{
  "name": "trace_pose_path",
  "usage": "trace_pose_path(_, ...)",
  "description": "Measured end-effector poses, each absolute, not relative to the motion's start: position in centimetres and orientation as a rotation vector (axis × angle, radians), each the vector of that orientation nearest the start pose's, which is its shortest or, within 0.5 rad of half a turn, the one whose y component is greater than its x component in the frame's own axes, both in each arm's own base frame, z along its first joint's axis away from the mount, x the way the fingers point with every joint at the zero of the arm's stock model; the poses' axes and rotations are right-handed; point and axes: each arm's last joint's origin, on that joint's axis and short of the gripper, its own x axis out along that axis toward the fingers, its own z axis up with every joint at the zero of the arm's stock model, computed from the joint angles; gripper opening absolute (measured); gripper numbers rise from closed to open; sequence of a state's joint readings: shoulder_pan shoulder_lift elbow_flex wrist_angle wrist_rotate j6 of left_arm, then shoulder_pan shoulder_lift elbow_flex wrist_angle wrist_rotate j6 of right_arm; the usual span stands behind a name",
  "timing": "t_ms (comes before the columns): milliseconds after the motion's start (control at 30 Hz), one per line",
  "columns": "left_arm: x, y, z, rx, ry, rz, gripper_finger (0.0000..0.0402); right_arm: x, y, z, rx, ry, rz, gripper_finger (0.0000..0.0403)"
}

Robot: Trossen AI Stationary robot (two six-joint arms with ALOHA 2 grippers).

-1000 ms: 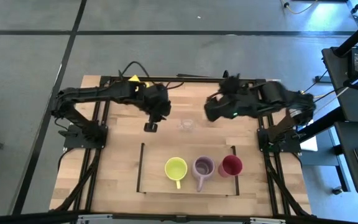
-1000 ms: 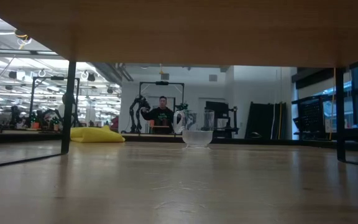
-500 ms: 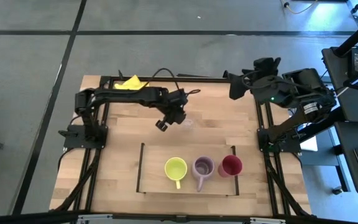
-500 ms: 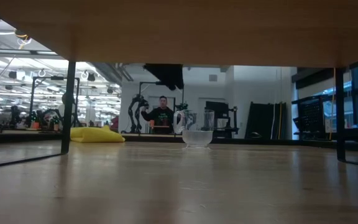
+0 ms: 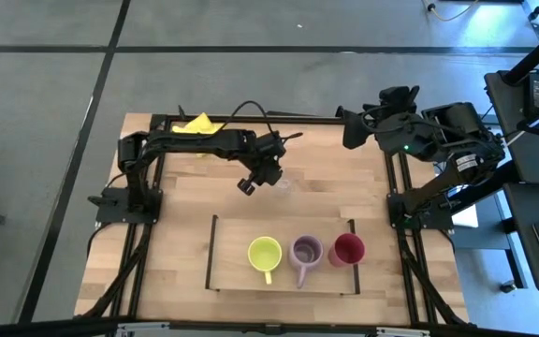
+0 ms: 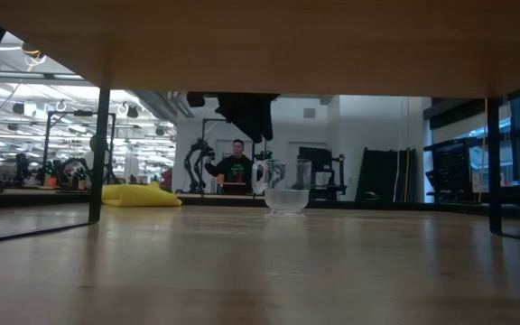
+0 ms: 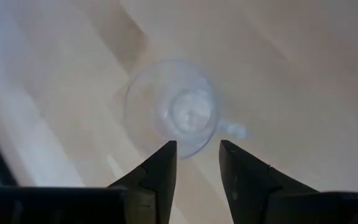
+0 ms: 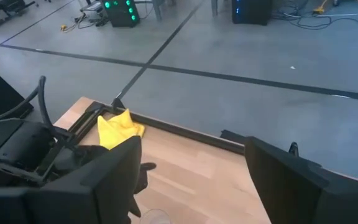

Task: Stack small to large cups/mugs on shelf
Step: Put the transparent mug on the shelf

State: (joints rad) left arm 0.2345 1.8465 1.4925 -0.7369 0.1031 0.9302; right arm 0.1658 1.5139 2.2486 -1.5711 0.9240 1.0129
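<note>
You had the left end effector positioned just left of the clear glass in the upper centre of the high view, on the bare worktop above the shelf. In the left wrist view, the clear glass lay directly ahead of the left end effector, just beyond its tips, upright, with its small handle pointing to the right of that frame. The two fingers stood a narrow gap apart and held nothing; that gap looked narrower than the glass body, so you would probably have needed to widen it before closing in. The left arm was clearly the nearer one.

The right end effector waited at the upper right of the high view, well apart from the glass, fingers spread wide and empty.

The yellow-green mug, purple mug and red cup stood in a row on the shelf, lower centre, with free space at its left end.

Compared with one second earlier, the left arm had extended to the right, bringing its end effector from well left of the glass to just beside it. The right arm had withdrawn from beside the glass to the upper right edge.
</note>
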Motion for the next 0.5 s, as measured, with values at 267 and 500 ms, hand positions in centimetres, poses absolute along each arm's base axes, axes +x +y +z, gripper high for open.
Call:
trace_pose_path(267, 38.8, 6.6, 23.3, 0.650, 0.998, -0.475, 0.0115, 20.5, 1.1, 51.2, 0.488, 0.303, -0.970, 0.0287)
trace_pose_path(500, 39.6, 5.3, 21.2, 0.635, 1.057, -0.491, 0.0115, 20.5, 1.2, 51.2, 0.514, 0.330, -0.938, 0.0287)
